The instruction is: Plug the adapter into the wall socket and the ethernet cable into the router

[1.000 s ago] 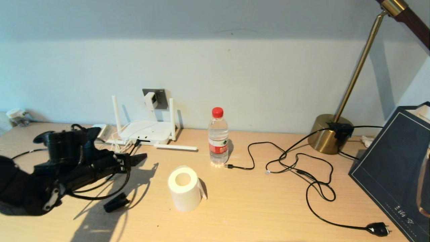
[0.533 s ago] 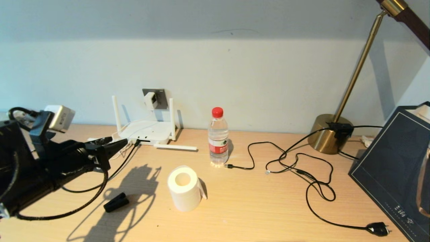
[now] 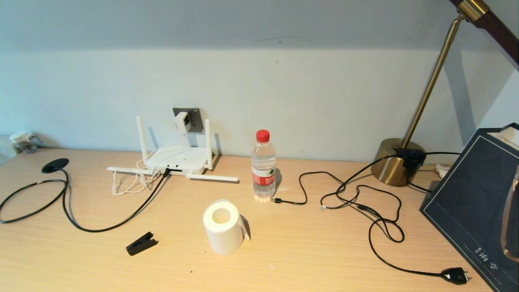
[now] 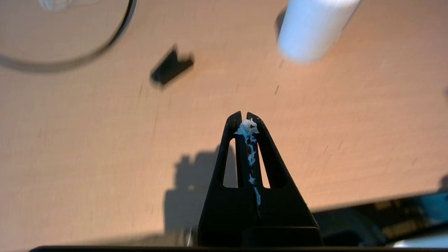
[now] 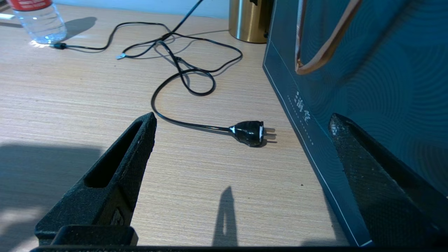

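The adapter is seen seated in the wall socket, upper left of centre in the head view. The ethernet cable, judged light and limp, best taken at its plug, is run to the router below. A capped water bottle is noted on the counter. The left gripper is shut on nothing; the right gripper is spread wide, empty.

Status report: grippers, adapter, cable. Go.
Left gripper shut, empty; right gripper open. Adapter in wall socket. Ethernet cable at router. Nothing obstructing.
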Robot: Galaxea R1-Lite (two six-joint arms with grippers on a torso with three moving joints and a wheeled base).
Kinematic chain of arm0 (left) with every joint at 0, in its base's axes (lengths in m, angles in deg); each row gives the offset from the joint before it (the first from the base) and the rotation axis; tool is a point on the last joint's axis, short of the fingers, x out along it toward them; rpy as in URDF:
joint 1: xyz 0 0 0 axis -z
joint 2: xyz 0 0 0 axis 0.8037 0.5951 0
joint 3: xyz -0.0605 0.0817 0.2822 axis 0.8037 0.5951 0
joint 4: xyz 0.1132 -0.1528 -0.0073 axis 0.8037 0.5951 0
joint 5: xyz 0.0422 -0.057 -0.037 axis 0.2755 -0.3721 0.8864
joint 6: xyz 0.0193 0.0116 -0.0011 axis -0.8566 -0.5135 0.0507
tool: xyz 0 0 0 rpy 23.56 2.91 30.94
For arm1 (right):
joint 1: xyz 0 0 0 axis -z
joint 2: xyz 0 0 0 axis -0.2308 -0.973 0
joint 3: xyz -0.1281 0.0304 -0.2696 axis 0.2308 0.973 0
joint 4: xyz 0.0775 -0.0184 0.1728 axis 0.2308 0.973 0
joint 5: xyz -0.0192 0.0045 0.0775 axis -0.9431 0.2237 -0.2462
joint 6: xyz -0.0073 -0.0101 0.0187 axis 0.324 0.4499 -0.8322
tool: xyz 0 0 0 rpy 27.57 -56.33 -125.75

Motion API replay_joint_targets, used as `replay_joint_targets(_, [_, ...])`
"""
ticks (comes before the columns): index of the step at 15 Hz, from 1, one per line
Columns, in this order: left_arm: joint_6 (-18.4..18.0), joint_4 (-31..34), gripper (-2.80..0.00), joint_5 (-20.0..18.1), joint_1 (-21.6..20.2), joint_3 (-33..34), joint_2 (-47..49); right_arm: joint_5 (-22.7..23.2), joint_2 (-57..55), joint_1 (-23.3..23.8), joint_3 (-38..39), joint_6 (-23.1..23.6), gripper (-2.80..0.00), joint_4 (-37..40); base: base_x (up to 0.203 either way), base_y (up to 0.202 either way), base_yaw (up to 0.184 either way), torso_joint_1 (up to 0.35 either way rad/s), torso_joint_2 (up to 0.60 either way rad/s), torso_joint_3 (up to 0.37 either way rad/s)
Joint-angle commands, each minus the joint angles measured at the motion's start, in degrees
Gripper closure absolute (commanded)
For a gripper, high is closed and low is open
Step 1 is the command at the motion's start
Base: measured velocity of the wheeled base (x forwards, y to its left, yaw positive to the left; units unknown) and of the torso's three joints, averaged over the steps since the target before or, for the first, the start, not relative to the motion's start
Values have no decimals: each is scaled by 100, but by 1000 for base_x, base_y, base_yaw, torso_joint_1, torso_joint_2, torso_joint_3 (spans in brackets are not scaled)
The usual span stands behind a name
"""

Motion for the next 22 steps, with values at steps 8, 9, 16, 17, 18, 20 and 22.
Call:
replay_joint_targets(8, [-114,725,0,473,-451,752,-1578,-14,2,0,10,-12,-280,9,0,0,0,0,0,0])
replay_joint_targets(9, [-204,767,0,458,-750,742,-1653,1,2,0,10,64,-280,13,0,0,0,0,0,0])
replay_joint_targets(16, [-536,526,0,322,-531,834,-3067,-6,2,0,10,286,-280,35,0,0,0,0,0,0])
replay_joint_targets(17, [-396,445,0,378,-528,864,-3055,-6,2,0,10,294,-280,35,0,0,0,0,0,0])
replay_joint_targets(18, [-176,473,0,409,-524,868,-3053,-15,2,0,10,286,-280,35,0,0,0,0,0,0])
replay_joint_targets(20, [-13,467,0,470,-524,868,-3053,-24,2,0,10,277,-280,35,0,0,0,0,0,0])
replay_joint_targets(22, [-5,467,0,470,-524,868,-3053,-6,2,0,10,286,-280,35,0,0,0,0,0,0])
